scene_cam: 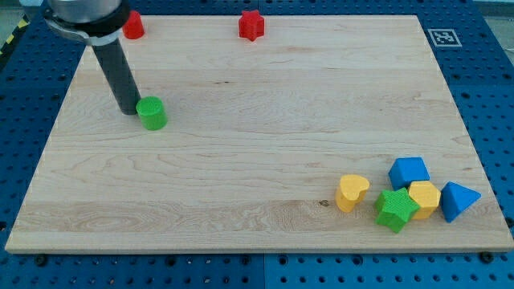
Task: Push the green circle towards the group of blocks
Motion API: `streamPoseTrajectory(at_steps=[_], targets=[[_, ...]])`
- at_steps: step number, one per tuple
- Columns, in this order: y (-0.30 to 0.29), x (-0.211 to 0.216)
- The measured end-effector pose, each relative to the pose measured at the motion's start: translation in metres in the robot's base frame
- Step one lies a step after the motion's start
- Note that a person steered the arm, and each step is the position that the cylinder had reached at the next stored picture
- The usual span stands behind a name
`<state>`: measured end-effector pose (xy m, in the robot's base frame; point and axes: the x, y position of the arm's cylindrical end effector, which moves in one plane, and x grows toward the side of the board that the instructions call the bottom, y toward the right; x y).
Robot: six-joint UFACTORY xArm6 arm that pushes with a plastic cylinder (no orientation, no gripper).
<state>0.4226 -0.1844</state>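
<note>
The green circle (151,113) stands on the wooden board (257,152) at the view's upper left. My tip (128,110) rests on the board just left of the green circle, touching or nearly touching its side. The group of blocks lies at the view's lower right: a yellow heart (352,193), a green star (395,209), a yellow hexagon (423,198), a blue pentagon-like block (409,172) and a blue triangle (458,201).
A red block (133,25) sits at the board's top edge, partly behind the arm. A red star (251,25) sits at the top edge near the middle. A marker tag (443,37) lies off the board's top right corner.
</note>
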Motion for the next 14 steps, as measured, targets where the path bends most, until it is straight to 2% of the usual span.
streamPoseTrajectory(at_steps=[5,6,8,11,12,14], targets=[[0.155,0.038],[0.171,0.053],[0.171,0.099],[0.141,0.139],[0.143,0.140],[0.201,0.140]])
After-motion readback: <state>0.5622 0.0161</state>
